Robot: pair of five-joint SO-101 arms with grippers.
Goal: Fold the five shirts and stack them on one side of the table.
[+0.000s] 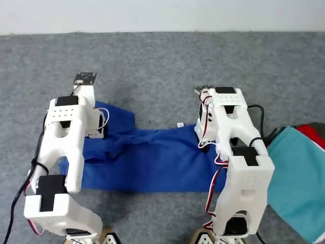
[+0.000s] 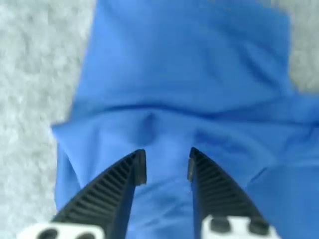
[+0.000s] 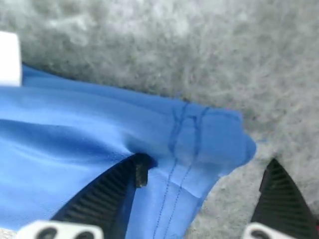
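- nearest the arm bases: a teal shirt [image 1: 294, 173] lies heaped at the right edge of the table [image 1: 152, 66]. a red garment [image 1: 312, 133] pokes out behind it. both are beside the right arm and neither is gripped.
- mid table: the blue shirt [image 1: 152, 162] lies flat-ish between the two arms. its long axis runs side to side, from one arm to the other. the left end is rumpled, with a flap going off toward the far side.
- left gripper [image 2: 167, 164]: it points down over the left end of the blue shirt, with cloth under both fingers.
  - jaws are moderately apart with nothing clamped.
  - tips look to be on or just above the fabric; can't tell if there's contact.
  - a low crease runs across just beyond the tips.
- right gripper [image 3: 205, 172]: it sits at the right end of the blue shirt and straddles the stitched hem corner.
  - jaws are wide apart and hold nothing.
  - one fingertip [image 3: 139, 172] sits on the blue cloth, and the other is out over bare grey table past the edge.
- key relation: each arm is over its own end of the shirt, so neither has to reach across.
  - the right corner is already between the right jaws, so my guess is closing there pinches the hem.
  - the left jaws have only flat cloth between them, so they'd likely need to press in and bunch it to get a grip.
- far side: bare grey table, then a pale wall.
- progress guess: blue shirt not folded yet, and there's no tidy stack.
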